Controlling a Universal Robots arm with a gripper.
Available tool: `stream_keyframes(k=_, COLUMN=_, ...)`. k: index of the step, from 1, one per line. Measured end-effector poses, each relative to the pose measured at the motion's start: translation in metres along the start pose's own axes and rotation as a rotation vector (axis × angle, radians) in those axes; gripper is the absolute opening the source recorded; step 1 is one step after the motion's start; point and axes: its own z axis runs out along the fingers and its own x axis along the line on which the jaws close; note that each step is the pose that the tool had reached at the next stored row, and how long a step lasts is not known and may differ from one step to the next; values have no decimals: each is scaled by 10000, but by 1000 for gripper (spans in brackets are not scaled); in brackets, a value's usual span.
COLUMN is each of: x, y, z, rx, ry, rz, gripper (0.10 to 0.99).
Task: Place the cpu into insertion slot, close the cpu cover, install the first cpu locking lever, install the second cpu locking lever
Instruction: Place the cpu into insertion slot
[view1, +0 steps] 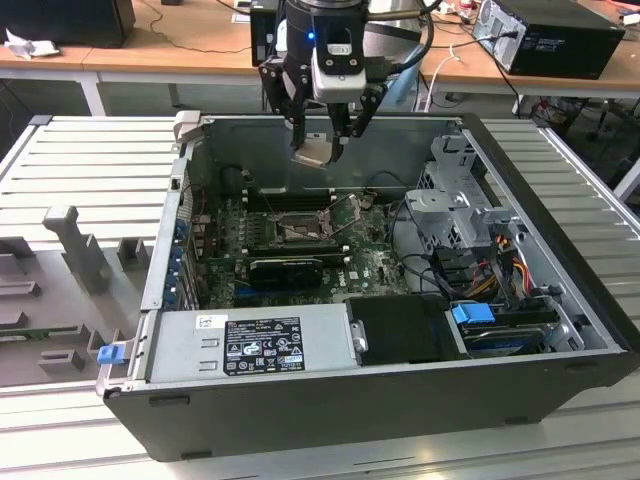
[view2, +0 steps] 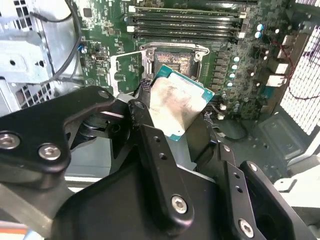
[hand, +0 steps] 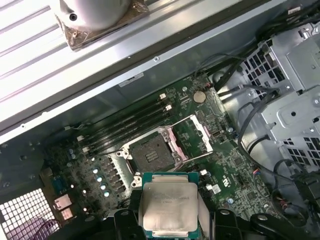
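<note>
Gripper (view1: 320, 146) clamped on cpu (hand: 170, 206), hanging over open pc case (view1: 300, 400), well above mobo (view1: 375, 265). Insertion slot (hand: 150, 152) bare, cpu cover (hand: 204, 135) flipped open beside it.

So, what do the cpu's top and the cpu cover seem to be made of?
cpu: the top looks like metal, matt silver-grey with a dull, smudged sheen; its edge is green, probably circuit board.
cpu cover: probably thin sheet metal, since it is a slim frame with pale glints; its finish is hard to tell.
</note>
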Motion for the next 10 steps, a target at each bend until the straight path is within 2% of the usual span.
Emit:
stream_keyframes(k=6, x=0, y=-1, z=7, rx=-14, ry=-64, rz=823, gripper=529)
stream_keyframes(k=10, x=0, y=-1, z=13, rx=-27, ry=-130, rz=1673, gripper=529)
